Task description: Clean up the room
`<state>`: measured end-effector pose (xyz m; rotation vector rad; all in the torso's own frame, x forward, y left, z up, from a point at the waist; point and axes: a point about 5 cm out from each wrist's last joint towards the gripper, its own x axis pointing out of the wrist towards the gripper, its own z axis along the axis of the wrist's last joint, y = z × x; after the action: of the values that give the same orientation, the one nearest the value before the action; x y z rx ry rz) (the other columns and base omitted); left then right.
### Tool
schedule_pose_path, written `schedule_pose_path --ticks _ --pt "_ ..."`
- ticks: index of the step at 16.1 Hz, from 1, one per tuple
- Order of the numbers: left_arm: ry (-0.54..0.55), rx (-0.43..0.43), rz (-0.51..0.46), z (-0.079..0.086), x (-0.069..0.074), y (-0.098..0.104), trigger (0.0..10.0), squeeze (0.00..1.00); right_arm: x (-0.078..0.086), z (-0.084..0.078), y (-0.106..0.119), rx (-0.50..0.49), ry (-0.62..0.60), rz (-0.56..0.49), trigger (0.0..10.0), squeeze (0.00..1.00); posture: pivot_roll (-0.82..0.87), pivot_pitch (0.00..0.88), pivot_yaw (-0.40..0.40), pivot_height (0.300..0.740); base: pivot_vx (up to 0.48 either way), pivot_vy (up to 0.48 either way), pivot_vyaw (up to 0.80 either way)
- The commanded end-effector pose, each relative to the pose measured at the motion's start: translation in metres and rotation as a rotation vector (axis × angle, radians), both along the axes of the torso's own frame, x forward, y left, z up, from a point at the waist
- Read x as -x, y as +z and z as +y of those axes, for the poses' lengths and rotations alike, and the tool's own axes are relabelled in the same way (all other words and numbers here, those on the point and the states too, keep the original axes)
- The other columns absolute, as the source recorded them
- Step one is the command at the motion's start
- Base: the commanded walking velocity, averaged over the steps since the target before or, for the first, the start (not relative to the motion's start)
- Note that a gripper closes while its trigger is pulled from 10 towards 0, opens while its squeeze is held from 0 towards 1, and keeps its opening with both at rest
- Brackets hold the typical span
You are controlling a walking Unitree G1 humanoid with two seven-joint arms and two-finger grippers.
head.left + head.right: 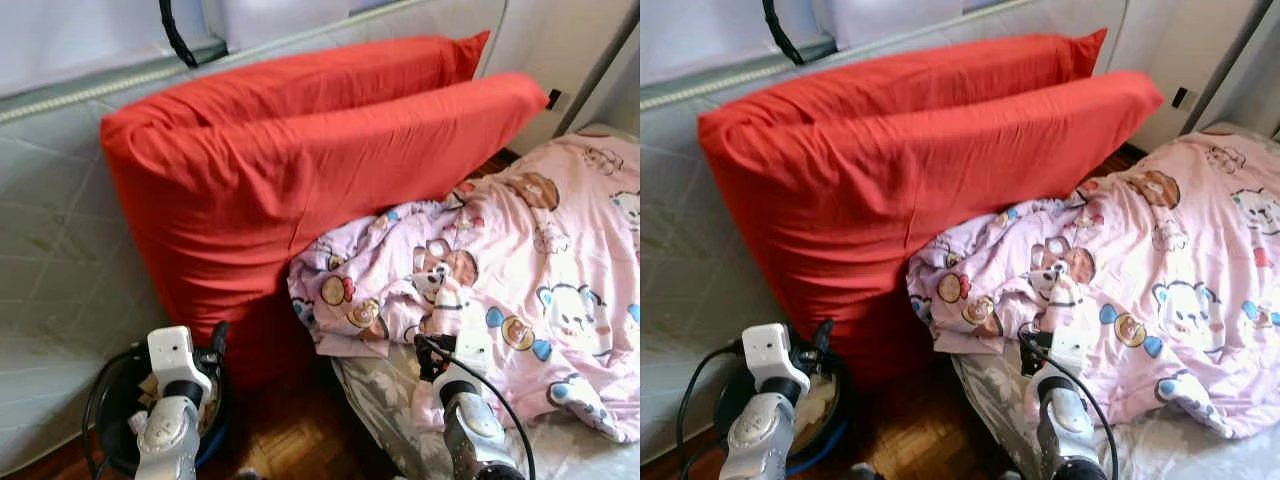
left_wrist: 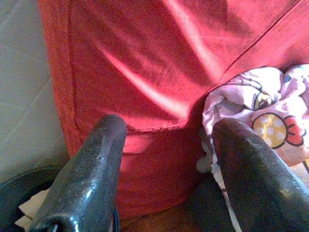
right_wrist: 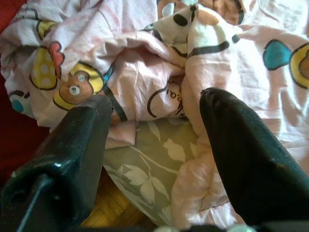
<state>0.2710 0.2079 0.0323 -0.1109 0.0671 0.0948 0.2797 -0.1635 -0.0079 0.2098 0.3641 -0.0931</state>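
Pink cartoon-print blanket [image 1: 520,260], folded red mattress [image 1: 300,170], no legible writing

Silver arms, white wrist blocks, black cables, glossy black pincer fingers [image 2: 87,179].

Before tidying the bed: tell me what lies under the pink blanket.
Under the pink blanket a grey leaf-print sheet shows at the bed's edge, near the open right pincer. Anything further beneath is covered.
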Motion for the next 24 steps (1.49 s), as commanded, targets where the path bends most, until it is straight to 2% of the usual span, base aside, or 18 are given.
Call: schedule_pose_path --ticks 1,16,18,20,24 --pt "0.007 0.011 0.028 0.001 0.0046 -0.0055 10.0 0.0 0.0034 0.0024 -0.0038 -0.01 0.006 0.015 10.0 0.0 0.07 0.148 -0.016 0.65 0.0 0.0 0.0" --pt "0.014 0.021 0.044 0.0013 0.0038 -0.0067 10.0 0.0 0.0022 0.0107 -0.006 0.001 0.054 0.054 10.0 0.0 0.08 0.145 -0.02 0.65 0.0 0.0 0.0" --pt "0.014 0.022 0.046 0.0014 0.0036 -0.0068 10.0 0.0 0.0011 0.0108 -0.0065 0.037 0.065 0.079 10.0 0.0 0.08 0.143 -0.019 0.65 0.0 0.0 0.0" --pt "0.014 0.023 0.048 0.0011 0.0033 -0.0071 10.0 0.0 0.0001 0.0112 -0.0048 0.028 0.067 0.06 10.0 0.0 0.08 0.14 -0.019 0.635 0.0 0.0 0.0" --pt "0.015 0.027 0.055 -0.0002 0.004 -0.009 10.0 0.0 0.0005 0.0123 -0.0047 0.021 0.073 0.051 10.0 0.0 0.08 0.143 -0.019 0.635 0.0 0.0 0.0"
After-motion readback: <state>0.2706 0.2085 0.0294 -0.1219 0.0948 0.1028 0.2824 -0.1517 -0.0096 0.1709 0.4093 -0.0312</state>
